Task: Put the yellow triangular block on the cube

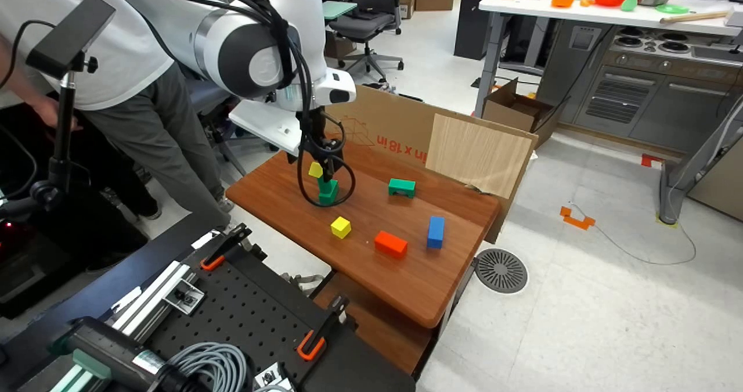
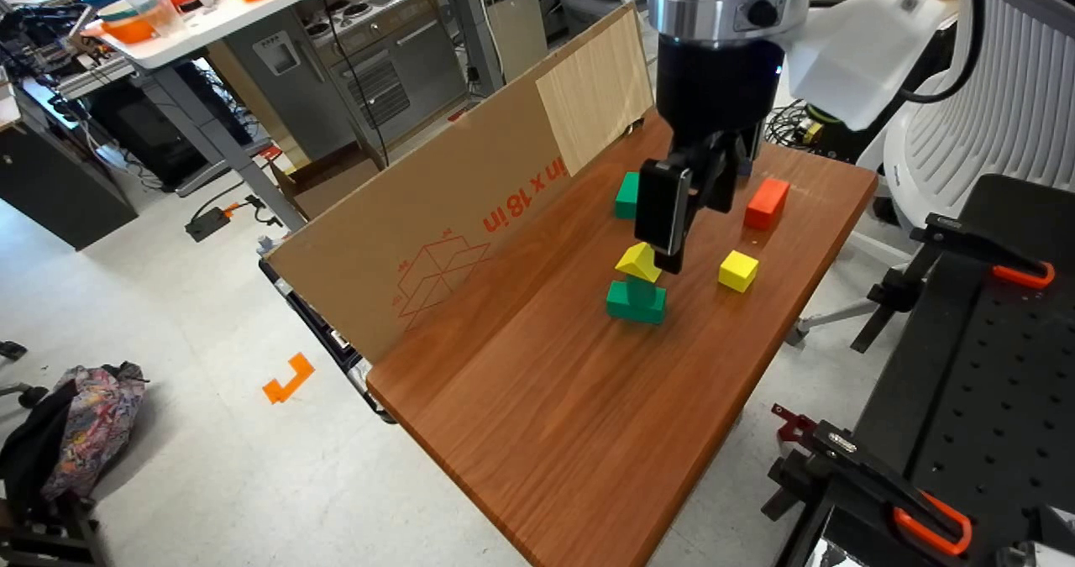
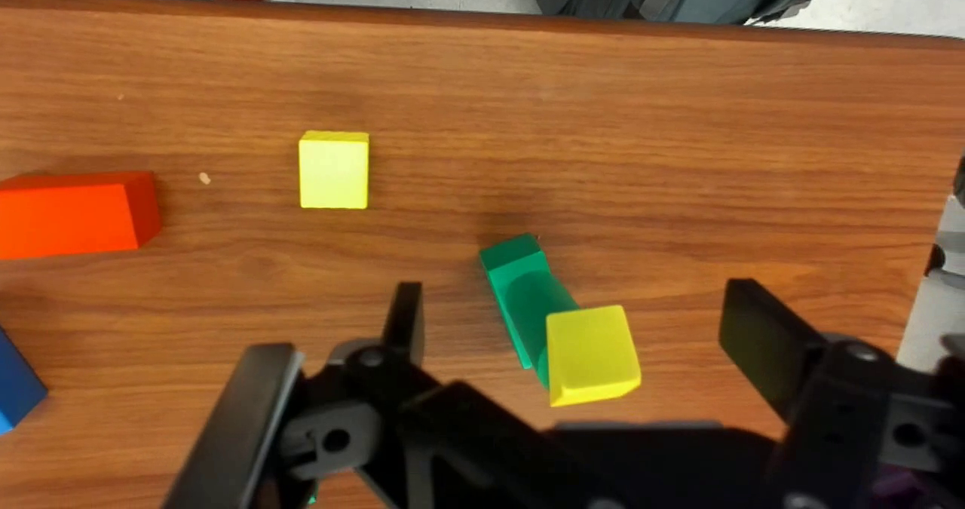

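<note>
The yellow triangular block [image 2: 638,263] sits ridge up on top of a green stack, which is a green rounded piece on a green base block [image 2: 636,305]. It also shows in an exterior view [image 1: 315,170] and in the wrist view [image 3: 593,354]. The cube [image 1: 341,227] stands alone on the wooden table, also in an exterior view [image 2: 738,271] and upper left in the wrist view [image 3: 334,171]. My gripper [image 3: 574,294] is open above the stack. In the wrist view the wedge appears between the spread fingers, touching neither. The gripper also shows in an exterior view [image 2: 693,235].
An orange-red block [image 1: 391,244] and a blue block [image 1: 435,232] lie beyond the cube. A green arch block [image 1: 401,187] stands near the cardboard wall [image 1: 389,119] along one table side. The cube is near the opposite table edge.
</note>
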Tool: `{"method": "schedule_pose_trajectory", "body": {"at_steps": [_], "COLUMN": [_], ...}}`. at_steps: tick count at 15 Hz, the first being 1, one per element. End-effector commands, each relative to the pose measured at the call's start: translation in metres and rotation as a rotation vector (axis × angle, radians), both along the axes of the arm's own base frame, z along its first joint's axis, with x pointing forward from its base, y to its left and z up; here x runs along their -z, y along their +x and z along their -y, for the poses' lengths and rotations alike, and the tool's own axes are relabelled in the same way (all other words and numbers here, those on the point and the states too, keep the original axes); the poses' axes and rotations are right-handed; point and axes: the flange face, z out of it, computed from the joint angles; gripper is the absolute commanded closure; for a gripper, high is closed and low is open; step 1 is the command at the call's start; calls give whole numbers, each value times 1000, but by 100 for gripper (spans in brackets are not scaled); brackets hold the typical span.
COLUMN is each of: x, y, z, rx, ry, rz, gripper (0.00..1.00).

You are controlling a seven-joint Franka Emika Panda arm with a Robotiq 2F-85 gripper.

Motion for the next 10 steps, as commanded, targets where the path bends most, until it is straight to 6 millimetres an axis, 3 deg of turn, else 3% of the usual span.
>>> {"method": "schedule_pose_trajectory", "body": {"at_steps": [1, 10], "x": [1, 10], "y": [13, 30], "z": [-13, -41], "rx": [15, 69], "ry": [0, -66], "rz": [11, 29], "gripper": [0, 0]}}
